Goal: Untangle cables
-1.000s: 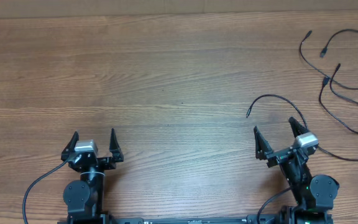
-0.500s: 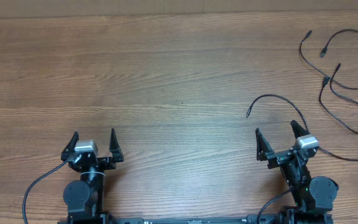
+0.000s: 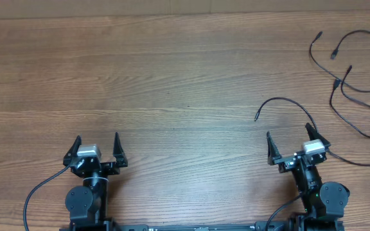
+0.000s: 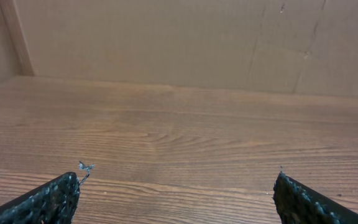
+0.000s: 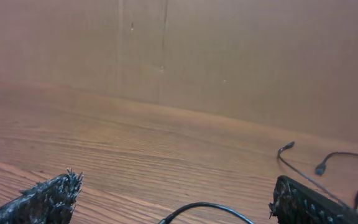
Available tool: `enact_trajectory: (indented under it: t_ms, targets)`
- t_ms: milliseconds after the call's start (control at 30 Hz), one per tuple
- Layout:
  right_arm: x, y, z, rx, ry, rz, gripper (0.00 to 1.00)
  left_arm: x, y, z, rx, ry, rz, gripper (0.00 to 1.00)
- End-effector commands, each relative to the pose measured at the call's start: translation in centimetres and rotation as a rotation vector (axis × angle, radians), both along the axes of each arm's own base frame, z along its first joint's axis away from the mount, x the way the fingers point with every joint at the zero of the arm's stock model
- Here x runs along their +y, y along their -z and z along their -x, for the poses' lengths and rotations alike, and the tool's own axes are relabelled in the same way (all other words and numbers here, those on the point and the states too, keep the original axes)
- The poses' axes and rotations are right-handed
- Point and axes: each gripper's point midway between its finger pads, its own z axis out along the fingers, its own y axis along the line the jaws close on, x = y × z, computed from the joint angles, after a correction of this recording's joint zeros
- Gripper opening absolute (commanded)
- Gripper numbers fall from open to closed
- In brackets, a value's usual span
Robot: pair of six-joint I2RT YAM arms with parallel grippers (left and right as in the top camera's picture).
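Right hand [image 3: 288, 131] has turned a touch near the cables [image 3: 278, 99], spread wide and holding nothing. Left hand [image 3: 97, 136] hasn't budged, equally wide.

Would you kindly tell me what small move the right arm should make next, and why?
Probably ease the right gripper forward and down onto the nearest loop of the thin black cables: its jaws stand open and empty, and that loop lies just ahead of it.
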Motion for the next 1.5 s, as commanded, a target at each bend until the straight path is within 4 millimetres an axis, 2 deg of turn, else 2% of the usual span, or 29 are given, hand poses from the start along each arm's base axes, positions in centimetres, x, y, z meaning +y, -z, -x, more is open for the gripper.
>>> enact_trajectory:
  t_ms: [0,533,1467]
  targets:
    - [-0.3,0.2,0.0,-0.009,0.017,0.037,1.00,-0.1,0.0,0.0,-0.003,0.002,-0.005,1.00]
    - [-2.7,0.4,-0.3,0.023,0.145,-0.141,1.00,-0.1,0.0,0.0,-0.003,0.002,-0.005,0.99]
    - [-2.7,0.4,-0.3,0.024,0.142,-0.141,1.00,-0.1,0.0,0.0,-0.003,0.002,-0.005,1.00]
